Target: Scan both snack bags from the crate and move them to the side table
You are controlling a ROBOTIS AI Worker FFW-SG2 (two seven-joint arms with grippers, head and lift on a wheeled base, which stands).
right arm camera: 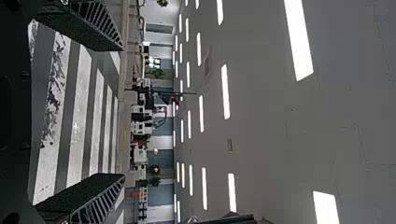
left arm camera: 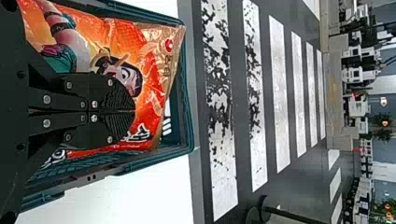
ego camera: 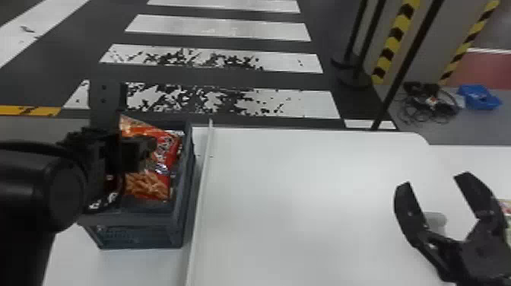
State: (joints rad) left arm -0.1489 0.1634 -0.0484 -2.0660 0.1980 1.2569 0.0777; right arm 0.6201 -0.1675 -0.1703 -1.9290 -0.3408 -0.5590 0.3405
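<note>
Over the crate [ego camera: 133,219], left hand [ego camera: 149,147] pressed together by a red snack bag [ego camera: 146,186], right hand [ego camera: 434,180] spread wide

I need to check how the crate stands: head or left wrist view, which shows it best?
The head view: it takes in the crate from end to end, standing on the table, with the left arm hiding part. The left wrist view shows its far end and parts of both sides, around a snack bag.

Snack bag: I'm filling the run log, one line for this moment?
Snack bag: in crate; left gripper: shut, at bag; right gripper: open, over white table
</note>
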